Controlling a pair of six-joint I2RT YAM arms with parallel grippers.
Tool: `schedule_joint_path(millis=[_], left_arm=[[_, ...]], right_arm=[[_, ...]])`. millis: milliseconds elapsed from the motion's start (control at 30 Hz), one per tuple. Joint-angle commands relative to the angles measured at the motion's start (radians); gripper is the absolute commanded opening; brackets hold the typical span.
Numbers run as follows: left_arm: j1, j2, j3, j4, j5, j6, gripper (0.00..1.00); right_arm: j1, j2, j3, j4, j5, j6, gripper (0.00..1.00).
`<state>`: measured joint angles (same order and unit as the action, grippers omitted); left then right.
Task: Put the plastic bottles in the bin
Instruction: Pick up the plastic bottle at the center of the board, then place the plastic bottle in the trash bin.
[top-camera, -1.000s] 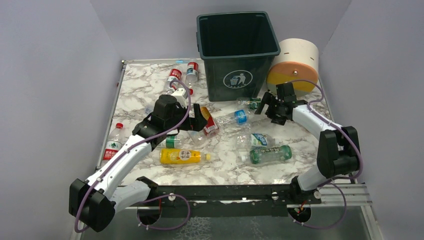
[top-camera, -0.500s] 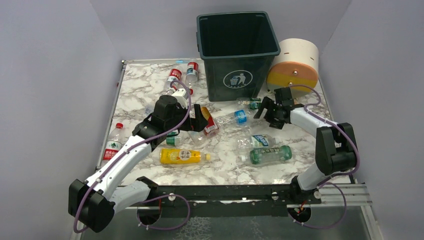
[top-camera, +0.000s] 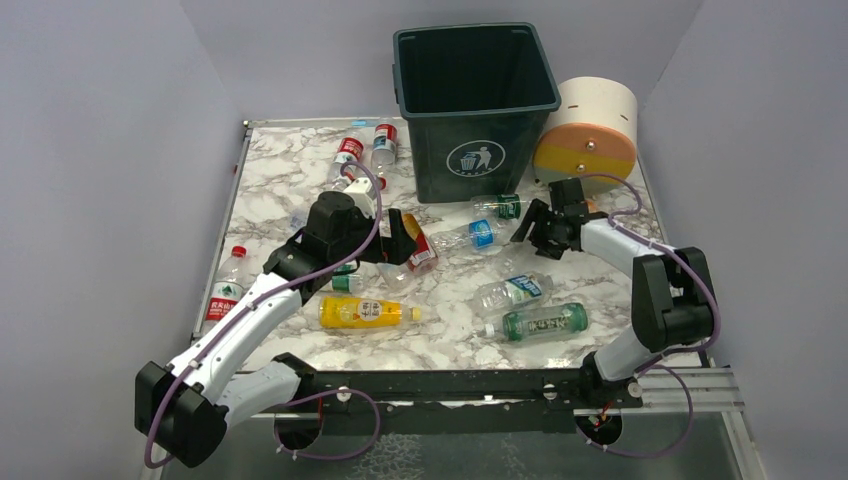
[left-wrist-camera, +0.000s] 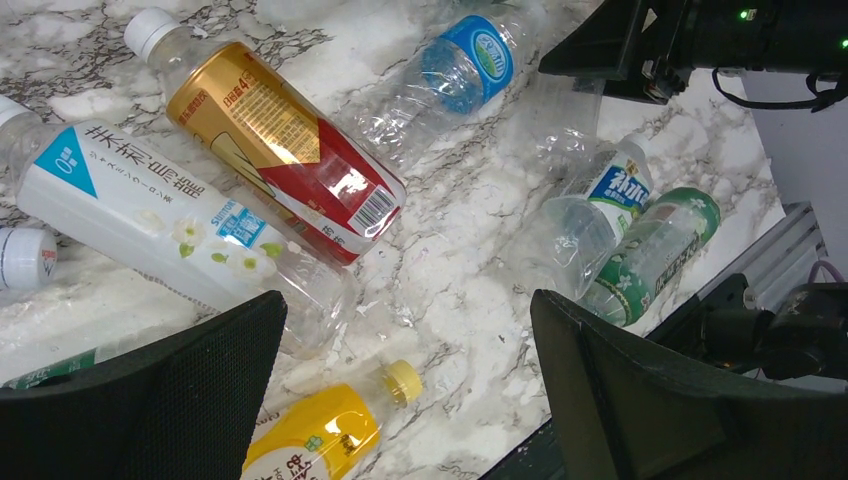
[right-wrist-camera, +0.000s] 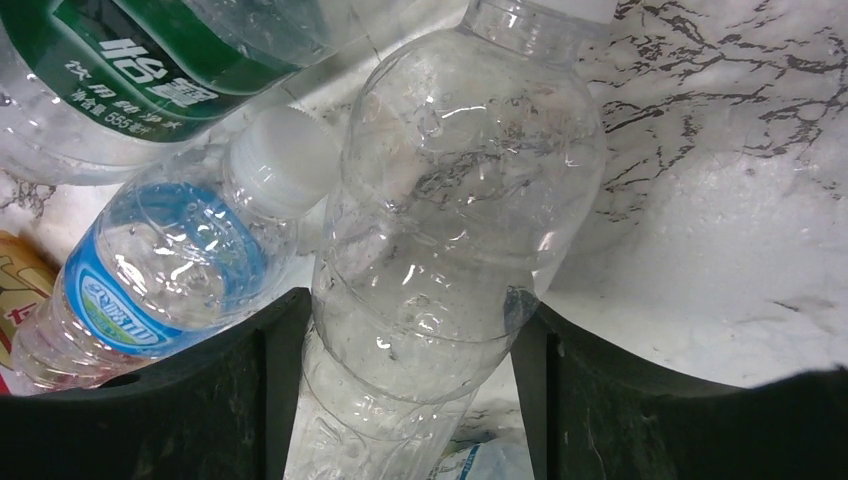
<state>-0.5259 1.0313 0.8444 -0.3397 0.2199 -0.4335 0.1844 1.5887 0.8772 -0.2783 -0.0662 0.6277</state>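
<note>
Right pincer (right-wrist-camera: 408, 320) | pinching clear unlabelled plastic bottle (right-wrist-camera: 460, 200) across its girth | long axis straight out between fingers, cap outward | tall dark-green square bin (top-camera: 440, 140) close by, this arm nearer.

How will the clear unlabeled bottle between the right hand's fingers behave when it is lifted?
Probably very light: the clear bottle looks empty. Its thin dented walls may buckle under the right hand. Smooth and round, it might slip.
</note>
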Motion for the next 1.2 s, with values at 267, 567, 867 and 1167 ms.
schedule_joint_path(millis=[267, 567, 867, 1167], left_arm=[[-0.008, -0.037, 0.009, 0.001, 0.002, -0.02, 0.99], [-0.009, -0.04, 0.019, -0.005, 0.011, -0.026, 0.99], [-0.011, -0.036, 0.04, -0.021, 0.019, -0.026, 0.99], [-0.013, -0.054, 0.025, -0.029, 0.026, -0.024, 0.99]], right_arm=[[0.006, -0.18, 0.035, -0.045, 0.007, -0.002, 0.56], [0.005, -0.313, 0.094, -0.13, 0.003, -0.016, 0.53], [0.005, -0.43, 0.221, -0.245, -0.004, -0.036, 0.53], [0.005, -0.513, 0.389, -0.353, 0.017, -0.069, 0.53]])
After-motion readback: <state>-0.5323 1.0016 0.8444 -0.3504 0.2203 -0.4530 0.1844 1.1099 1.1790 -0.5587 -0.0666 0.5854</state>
